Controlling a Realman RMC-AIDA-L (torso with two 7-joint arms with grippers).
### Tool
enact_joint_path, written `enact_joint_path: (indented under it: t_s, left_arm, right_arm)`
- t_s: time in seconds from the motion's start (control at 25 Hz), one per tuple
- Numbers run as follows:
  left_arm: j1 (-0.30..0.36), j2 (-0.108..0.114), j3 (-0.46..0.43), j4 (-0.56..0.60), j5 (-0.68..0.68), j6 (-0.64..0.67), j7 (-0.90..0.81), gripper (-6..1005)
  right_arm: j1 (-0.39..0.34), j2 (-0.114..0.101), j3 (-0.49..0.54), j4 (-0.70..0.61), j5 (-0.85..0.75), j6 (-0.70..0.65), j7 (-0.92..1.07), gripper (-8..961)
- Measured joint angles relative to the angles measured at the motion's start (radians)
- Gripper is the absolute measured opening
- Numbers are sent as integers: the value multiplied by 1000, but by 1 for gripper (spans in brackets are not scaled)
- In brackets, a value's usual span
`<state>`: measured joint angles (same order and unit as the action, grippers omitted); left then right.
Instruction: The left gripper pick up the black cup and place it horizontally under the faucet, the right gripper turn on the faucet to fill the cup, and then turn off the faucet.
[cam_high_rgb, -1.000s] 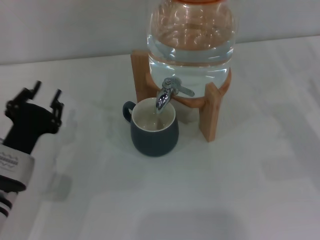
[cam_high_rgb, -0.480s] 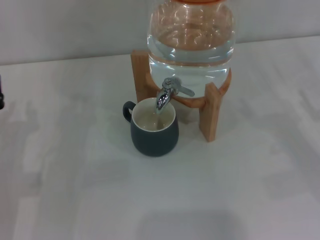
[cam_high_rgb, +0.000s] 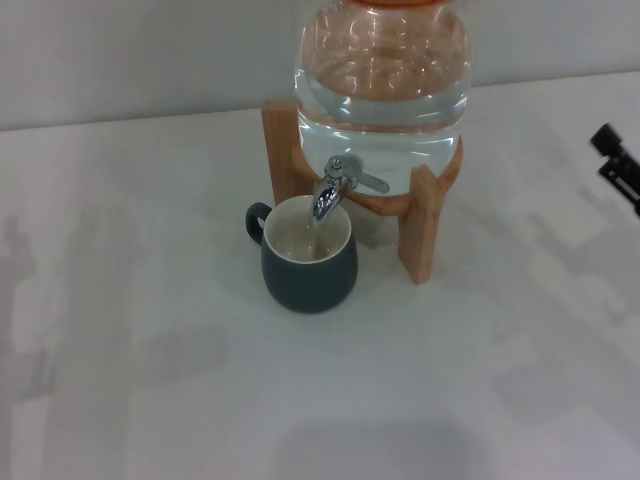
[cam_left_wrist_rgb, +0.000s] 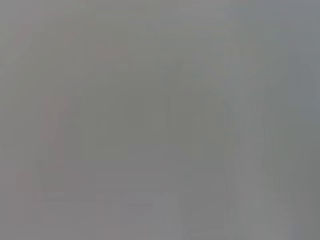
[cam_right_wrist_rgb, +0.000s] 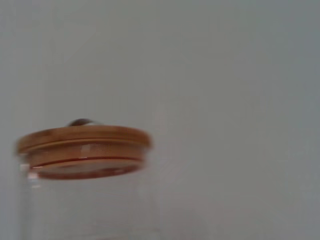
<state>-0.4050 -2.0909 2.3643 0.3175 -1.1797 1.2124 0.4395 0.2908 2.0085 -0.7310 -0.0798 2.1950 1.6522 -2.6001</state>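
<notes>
The black cup (cam_high_rgb: 308, 262) stands upright on the white table, its cream inside directly under the spout of the chrome faucet (cam_high_rgb: 331, 192). The cup's handle points to the back left. The faucet's flat lever (cam_high_rgb: 368, 182) points to the right. Only the black tips of my right gripper (cam_high_rgb: 618, 165) show at the head view's right edge, well to the right of the faucet and apart from it. The left gripper is out of view, and the left wrist view is a blank grey.
A large clear glass jar (cam_high_rgb: 381, 75) of water rests on a tan wooden stand (cam_high_rgb: 421, 225) behind the cup. Its wooden lid (cam_right_wrist_rgb: 83, 143) appears in the right wrist view. The white table (cam_high_rgb: 200, 400) extends all around, with a pale wall behind.
The left gripper, at the table's left a second ago, has gone out past the left edge. The right gripper's tips have come in at the right edge. Cup and faucet have not moved.
</notes>
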Motion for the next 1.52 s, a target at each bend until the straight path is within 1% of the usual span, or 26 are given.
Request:
enact_joint_path:
  t_s: [0.2,0.24,0.28,0.4,0.64,0.72,0.8,1.0,1.52]
  left_arm:
    - [9,-1,10,0,1,-8,0,391]
    - [9,-1,20,0,2,-17,0,391]
    - [9,-1,20,0,2,-17,0,391]
    - [6,-2,29,0,2,-27,0,391]
    - [0,-1,41,0,3,-39,1,391]
    - [0,-1,41,0,3,-45,1,391]
    - [0,0,41,0,3,-49,1,391]
    - [-1,1,42,0,3,-65,1,391]
    - [-10,2,46,0,3,-90,1,391]
  right_arm:
    - [3,1,-92,23,0,43,3,855]
    - [3,1,-131,33,0,55,3,855]
    - [3,1,-131,33,0,55,3,855]
    - [11,4,-197,53,0,63,1,855]
    - [50,9,-293,82,0,63,1,855]
    - [57,11,-299,86,-2,62,1,855]
    - [85,14,-305,99,-19,56,2,855]
    - [125,19,-306,104,-47,53,16,855]
    - [180,19,-319,109,-91,62,51,855]
